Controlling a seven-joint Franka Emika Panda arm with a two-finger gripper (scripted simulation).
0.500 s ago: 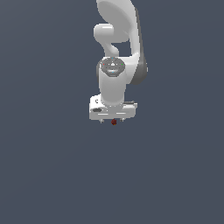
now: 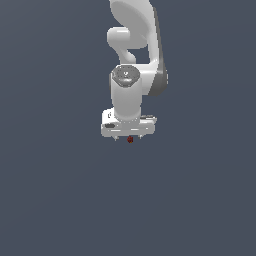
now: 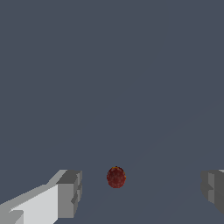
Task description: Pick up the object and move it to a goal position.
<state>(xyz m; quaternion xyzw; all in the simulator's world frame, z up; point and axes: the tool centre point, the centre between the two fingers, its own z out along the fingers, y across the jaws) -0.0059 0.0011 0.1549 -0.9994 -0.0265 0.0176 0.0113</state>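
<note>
Arm: white Panda arm (image 2: 134, 60), entering from the top of the exterior view and hanging straight down; grey joint cap facing the camera at the wrist.

Gripper: white gripper (image 2: 129, 138) with a wide, flat body set across the wrist; only the short tips of its two fingers show beneath the body in the exterior view.

Gripper state: spread wide. In the wrist view the two fingers (image 3: 68, 194) stand far apart at opposite sides of the picture, with a broad gap of bare floor between them. Neither finger touches anything.

Fingers: blocky, white on the outer faces and grey on the inner pads; one shows far more fully than the other, which is cut off by the picture edge in the wrist view.

Object: tiny dark red, roughly round lump (image 3: 116, 177), with a rough, pitted surface and a faint orange fleck on top.

Object position: in the gap between the two fingers, apart from both, nearer the finger that shows more fully. In the exterior view it appears as a small red speck (image 2: 130, 139) just beneath the gripper body, between the fingertips.

Object contact: not gripped; clear space on both sides. Whether it rests on the floor cannot be told for certain.

Floor: plain dark blue-grey surface (image 2: 60, 200), uniform across both views, no markings.
</note>
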